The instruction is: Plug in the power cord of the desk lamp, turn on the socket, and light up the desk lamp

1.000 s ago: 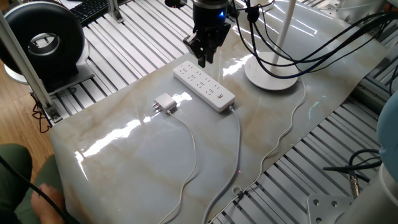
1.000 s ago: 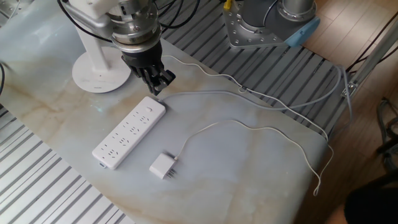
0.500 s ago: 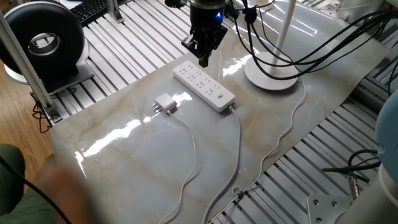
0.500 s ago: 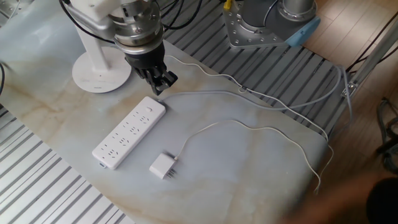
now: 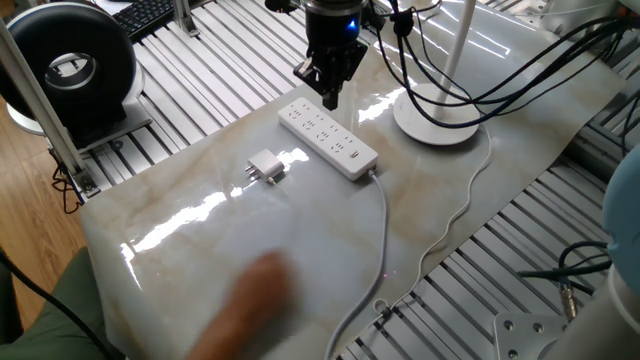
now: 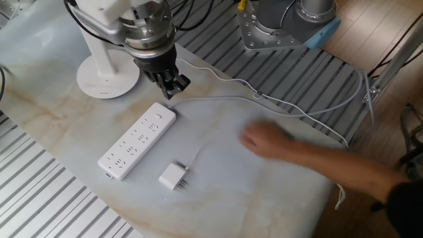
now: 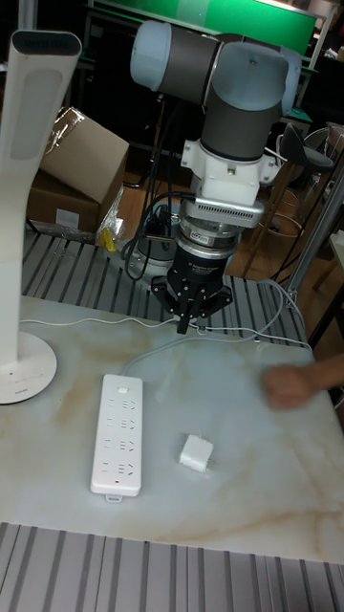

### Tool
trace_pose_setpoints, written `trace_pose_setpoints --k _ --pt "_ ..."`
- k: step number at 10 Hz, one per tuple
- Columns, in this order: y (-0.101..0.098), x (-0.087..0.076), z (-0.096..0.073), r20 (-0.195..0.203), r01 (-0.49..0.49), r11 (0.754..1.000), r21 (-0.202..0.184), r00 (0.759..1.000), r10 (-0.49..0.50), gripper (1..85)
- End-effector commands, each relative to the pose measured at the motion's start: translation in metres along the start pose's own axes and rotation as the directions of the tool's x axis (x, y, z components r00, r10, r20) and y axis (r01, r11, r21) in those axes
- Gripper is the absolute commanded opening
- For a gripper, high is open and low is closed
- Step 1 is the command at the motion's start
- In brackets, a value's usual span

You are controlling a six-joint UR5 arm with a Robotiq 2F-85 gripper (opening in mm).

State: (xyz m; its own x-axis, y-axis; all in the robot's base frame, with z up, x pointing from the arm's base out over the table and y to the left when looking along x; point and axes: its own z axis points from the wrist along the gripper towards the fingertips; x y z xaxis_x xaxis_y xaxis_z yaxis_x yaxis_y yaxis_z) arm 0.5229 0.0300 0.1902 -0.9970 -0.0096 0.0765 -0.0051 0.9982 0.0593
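Observation:
The socket [image 5: 328, 138] is a long white power strip lying flat on the marble table, also visible in the other fixed view [image 6: 137, 140] and the tall view [image 7: 117, 435]. The power cord's boxy white plug [image 5: 265, 167] lies loose beside it on the tabletop [image 6: 173, 176] [image 7: 196, 451]. The desk lamp stands on its round base [image 5: 437, 120] [image 6: 108, 76] with its pole upright [image 7: 29, 191]. My gripper [image 5: 330, 95] [image 6: 170, 86] [image 7: 186, 320] hangs well above the table near the strip's cable end, fingers together, holding nothing.
A person's hand [image 6: 264, 140] reaches in over the tabletop from the near side and covers part of the thin cord; it shows blurred in one fixed view [image 5: 250, 310] and at the right of the tall view [image 7: 287, 373]. A black round fan [image 5: 70, 65] stands off the table.
A person's hand has come in over the table and now lies across the thin cord. My gripper has barely shifted; the plug and the strip have not moved.

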Motion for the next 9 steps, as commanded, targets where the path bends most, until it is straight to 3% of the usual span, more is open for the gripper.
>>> trace_pose_setpoints --k 1,5,7,8,9 --pt "0.003 0.004 0.005 0.011 0.004 0.999 -0.038 1.0 -0.004 1.0" --pt "0.005 -0.001 0.007 0.038 0.016 0.998 -0.053 0.999 -0.014 1.0" --pt "0.02 -0.018 0.005 0.109 0.04 0.994 -0.106 0.994 -0.028 1.0" --pt "0.02 -0.029 0.003 0.152 0.06 0.993 -0.105 0.987 -0.043 1.0" --pt "0.019 -0.027 0.004 0.144 0.061 0.993 -0.102 0.988 -0.046 1.0"
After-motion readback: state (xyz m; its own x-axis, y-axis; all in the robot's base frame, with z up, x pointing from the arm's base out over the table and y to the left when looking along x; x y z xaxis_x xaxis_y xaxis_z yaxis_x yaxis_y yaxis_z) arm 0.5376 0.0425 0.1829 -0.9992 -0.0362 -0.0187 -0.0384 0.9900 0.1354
